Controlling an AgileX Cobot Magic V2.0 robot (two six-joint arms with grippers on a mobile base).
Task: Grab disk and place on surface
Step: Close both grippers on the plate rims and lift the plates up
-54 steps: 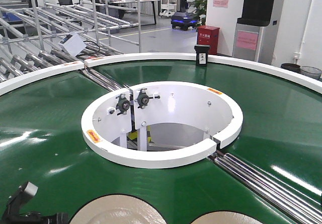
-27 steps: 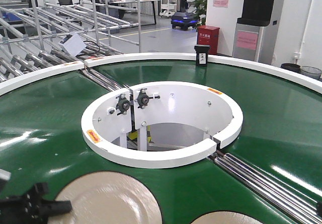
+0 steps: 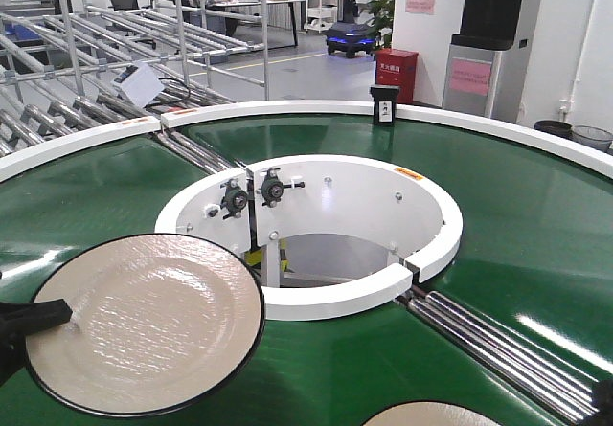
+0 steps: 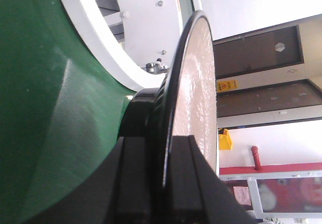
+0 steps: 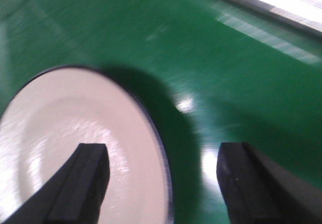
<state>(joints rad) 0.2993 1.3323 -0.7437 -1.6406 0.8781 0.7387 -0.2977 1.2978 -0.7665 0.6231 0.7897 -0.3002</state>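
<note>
Now: left gripper [image 3: 43,316] clamped on the rim of a cream, black-edged disk [image 3: 144,325]. The left wrist view shows the rim pinched edge-on between the two jaws. The disk is off the green conveyor belt [image 3: 479,254], face tilted up. Its body reaches away from the pincer toward the white inner ring [image 3: 316,302], so all the weight hangs on one side of the grip. The surface is not in view, so I cannot tell which way the carry goes. Right gripper [image 5: 163,156] has its jaws apart above a second disk [image 5: 75,153] lying flat on the belt. That rim sits between the fingers, the plate mostly under one; the view is blurred. The left arm has the job; judged grabbed, placing not yet done.
</note>
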